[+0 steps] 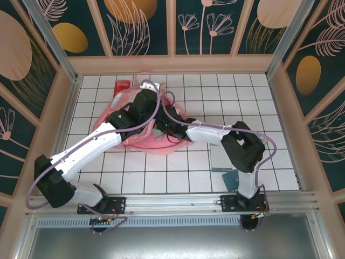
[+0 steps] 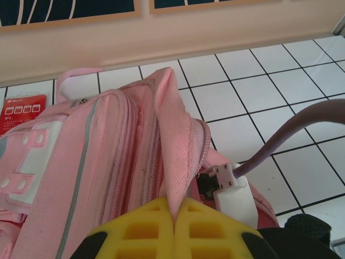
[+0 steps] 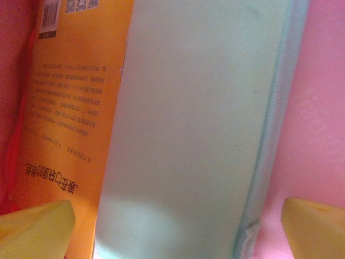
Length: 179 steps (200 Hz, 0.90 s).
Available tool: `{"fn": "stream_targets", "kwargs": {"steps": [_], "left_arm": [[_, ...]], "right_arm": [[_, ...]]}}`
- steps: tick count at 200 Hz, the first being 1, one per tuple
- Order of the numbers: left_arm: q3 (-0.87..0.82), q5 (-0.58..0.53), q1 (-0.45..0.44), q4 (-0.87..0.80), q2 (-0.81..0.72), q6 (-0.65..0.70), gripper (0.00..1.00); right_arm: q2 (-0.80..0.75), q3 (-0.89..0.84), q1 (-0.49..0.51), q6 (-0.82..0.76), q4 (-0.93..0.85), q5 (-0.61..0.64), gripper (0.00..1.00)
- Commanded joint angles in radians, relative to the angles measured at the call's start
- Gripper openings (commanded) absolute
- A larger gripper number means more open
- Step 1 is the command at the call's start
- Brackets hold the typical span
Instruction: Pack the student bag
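Student bag [image 1: 153, 144]: lies on the white-tiled desk [image 1: 215, 97], left of centre and toward the far wall, beneath the forward links of both arms. A red card [image 1: 122, 84] lies on the tiles just beyond it.

Left end effector [image 2: 175, 221]: yellow fingers pressed together, clamped on a raised fold of pink fabric at the bag's upper edge. The fold stands up from the fingers in a peak.

Right end effector [image 3: 175, 226]: inside the bag, with pink lining to the right. Fingertips [image 3: 38, 226] stand wide apart. A pale green case [image 3: 194, 129] with a stitched edge lies between them, beside an orange book [image 3: 70, 108] bearing a barcode and print. Contact between the fingers and the case cannot be determined.

View differences: the overhead view gives the bag's place on the desk, with the arms covering most of it. The left wrist view adds the bag's white patch [image 2: 32, 156], its zip lines and the grip itself. The right wrist view best discloses the contents.
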Motion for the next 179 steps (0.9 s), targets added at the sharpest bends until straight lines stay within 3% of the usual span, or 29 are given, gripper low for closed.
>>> {"fn": "stream_targets", "kwargs": {"steps": [1,109,136,179], "left_arm": [[0.05,-0.016,-0.006,0.077,-0.011,-0.009,0.04],[0.017,0.004,-0.003,0.093,0.005,-0.018,0.05],[0.008,0.021,-0.003,0.103,0.012,-0.025,0.04],[-0.007,0.032,-0.004,0.11,0.019,-0.028,0.04]], "right_arm": [[-0.085,-0.04,0.0,-0.006,0.017,0.025,0.99],[-0.533,-0.324,-0.006,-0.129,-0.209,0.272,0.97],[-0.655,-0.424,-0.065,-0.126,-0.278,0.289,0.97],[-0.837,-0.619,-0.249,-0.141,-0.349,0.213,0.98]]}}
